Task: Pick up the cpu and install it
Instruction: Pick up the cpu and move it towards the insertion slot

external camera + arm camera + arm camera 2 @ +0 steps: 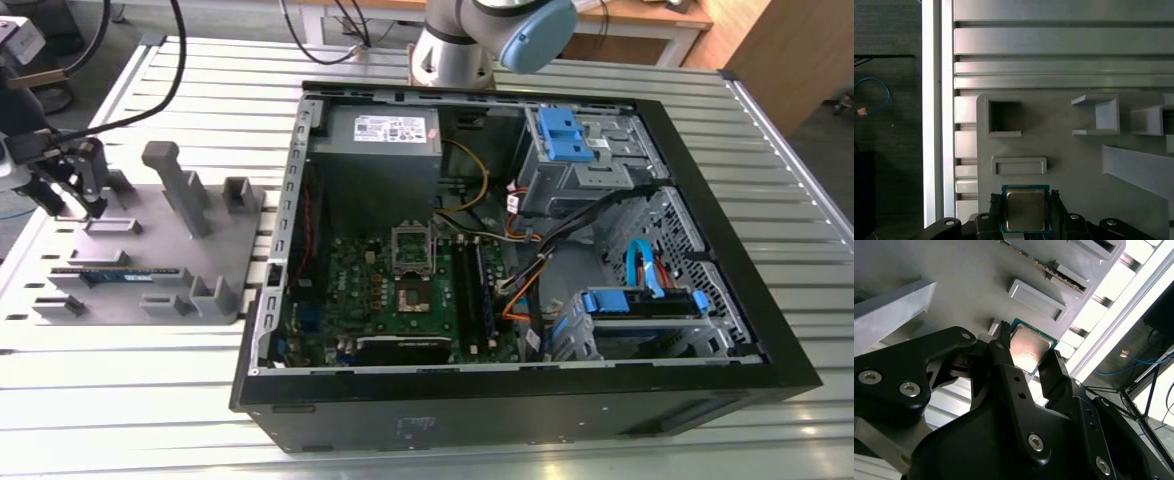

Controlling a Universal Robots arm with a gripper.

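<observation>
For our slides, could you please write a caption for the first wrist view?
Gripper holding the cpu above the edge of the grey tray, beside the slatted table.

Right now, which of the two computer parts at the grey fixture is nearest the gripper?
The cpu, the square silver-topped chip right at the gripper; the long memory stick lies farther off.

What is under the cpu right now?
The cpu is held above the edge of the grey holder plate. The spot directly beneath is hidden by it.
</observation>
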